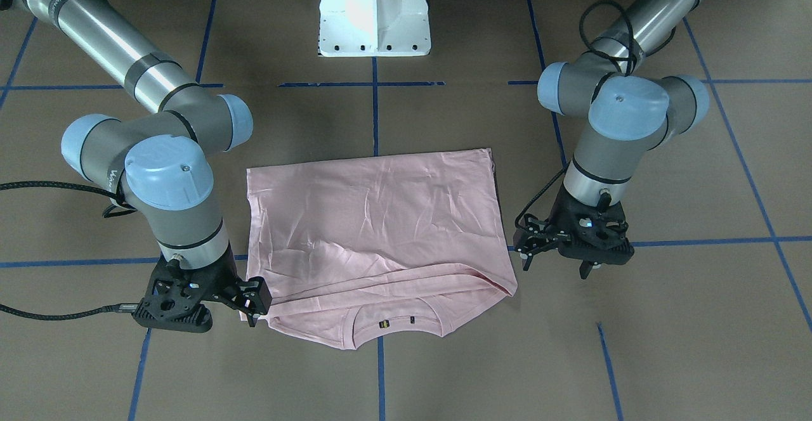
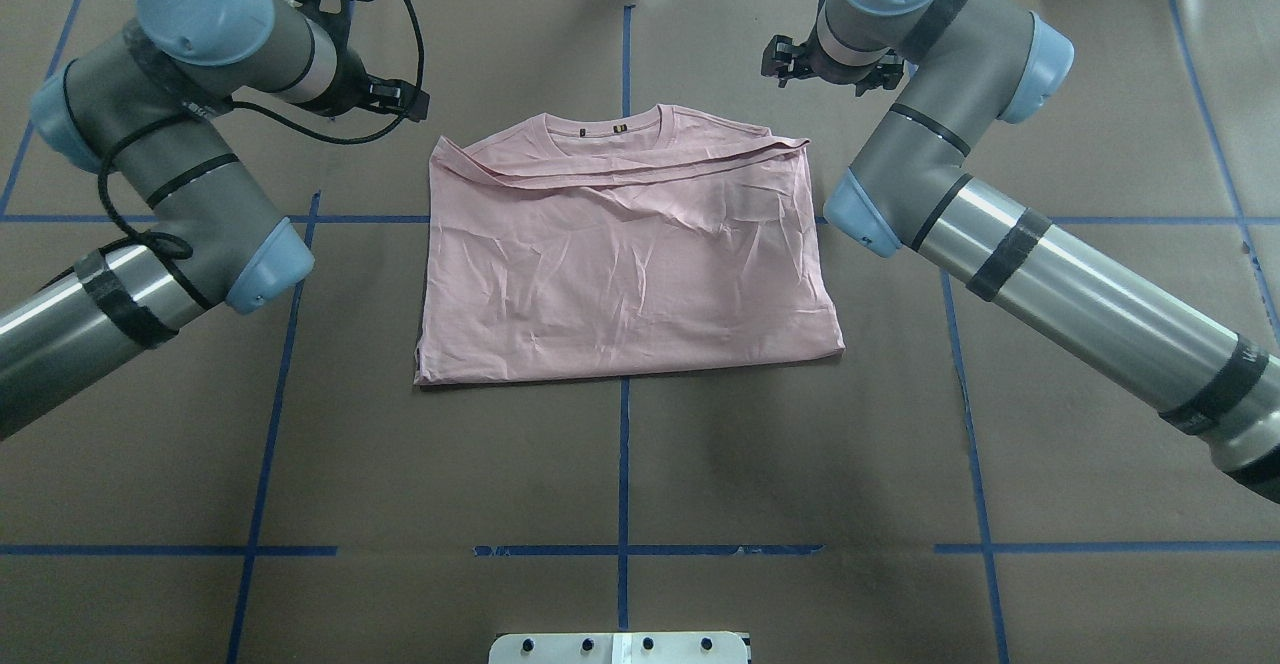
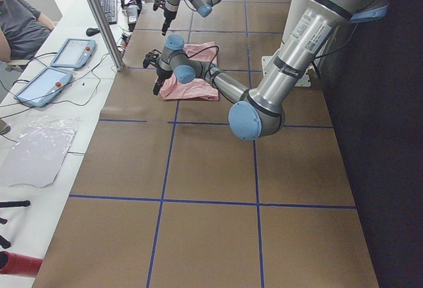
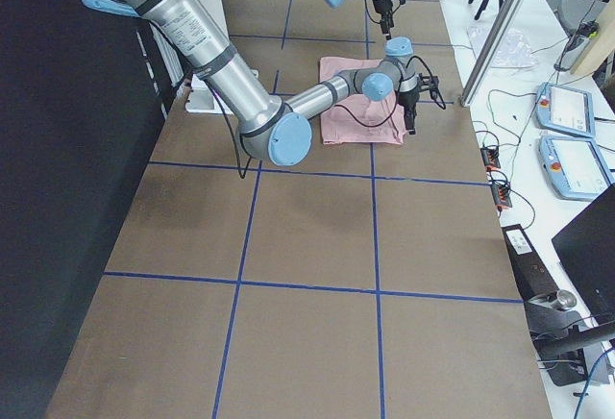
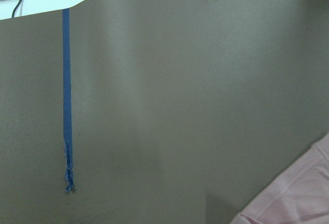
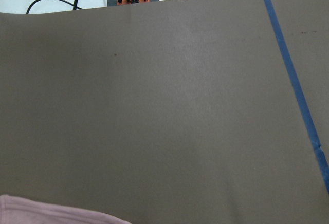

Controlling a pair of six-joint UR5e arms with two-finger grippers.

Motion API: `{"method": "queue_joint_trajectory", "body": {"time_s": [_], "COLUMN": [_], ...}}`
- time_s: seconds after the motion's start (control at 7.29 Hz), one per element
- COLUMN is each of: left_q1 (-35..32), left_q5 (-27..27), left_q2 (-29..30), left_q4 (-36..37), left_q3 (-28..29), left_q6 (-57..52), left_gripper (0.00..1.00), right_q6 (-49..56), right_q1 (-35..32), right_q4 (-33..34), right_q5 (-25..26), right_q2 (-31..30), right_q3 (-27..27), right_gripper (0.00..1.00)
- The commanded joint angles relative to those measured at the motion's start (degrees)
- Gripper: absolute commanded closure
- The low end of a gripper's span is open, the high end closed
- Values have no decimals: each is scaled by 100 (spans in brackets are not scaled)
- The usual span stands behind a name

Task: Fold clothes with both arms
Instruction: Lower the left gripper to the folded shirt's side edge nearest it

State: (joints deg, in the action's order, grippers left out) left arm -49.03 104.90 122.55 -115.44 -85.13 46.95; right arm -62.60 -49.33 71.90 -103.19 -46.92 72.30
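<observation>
T-shirt (image 2: 625, 274), pale pink, lies flat in the middle of the tabletop (image 2: 620, 464). It is folded over, with its hem laid just short of the collar (image 2: 600, 127) on the side far from the robot. The left tool (image 1: 574, 262) and right tool (image 1: 196, 304) flank that collar end, just off the fabric and pinching nothing, probably so the fold sits undisturbed. Both are spread wide.

Brown worktop (image 5: 180, 106) fills the view, a blue tape strip (image 5: 66, 80) down its left ending frayed. A pink shirt (image 5: 300, 193) corner shows at bottom right.
</observation>
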Motion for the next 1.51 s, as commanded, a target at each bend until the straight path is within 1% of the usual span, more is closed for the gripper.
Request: {"method": "queue_joint_trajectory", "body": {"time_s": [0.0,0.27,0.41,0.55,0.69,1.23,1.37], "left_q1": [593,1192,1560,1903,2080,2152,2152], "left_q5": [-14,-101,-319,-496,-567,-568,-594], "left_q2": [-755,-1301,-1530,-1550,-1550,-1559,-1559], "left_q4": [-40,-31,-31,-22,-22,13,22], "left_q3": [-1018,-1609,-1855,-1866,-1814,-1761,-1761], "left_q6": [426,1198,1655,1981,2080,2081,2081], "left_gripper": [0,2,26,49,49,49,54], "right_q6": [72,55,46,37,37,46,54], "right_q1": [-7,-7,-7,-7,-7,-7,-7], "right_q4": [17,17,8,8,8,8,8], "right_q5": [-114,-88,-79,-79,-79,-88,-88], "right_q2": [-491,-572,-572,-564,-572,-581,-599], "right_q3": [791,882,891,908,917,917,917], "right_gripper": [0,0,0,0,0,0,0]}}
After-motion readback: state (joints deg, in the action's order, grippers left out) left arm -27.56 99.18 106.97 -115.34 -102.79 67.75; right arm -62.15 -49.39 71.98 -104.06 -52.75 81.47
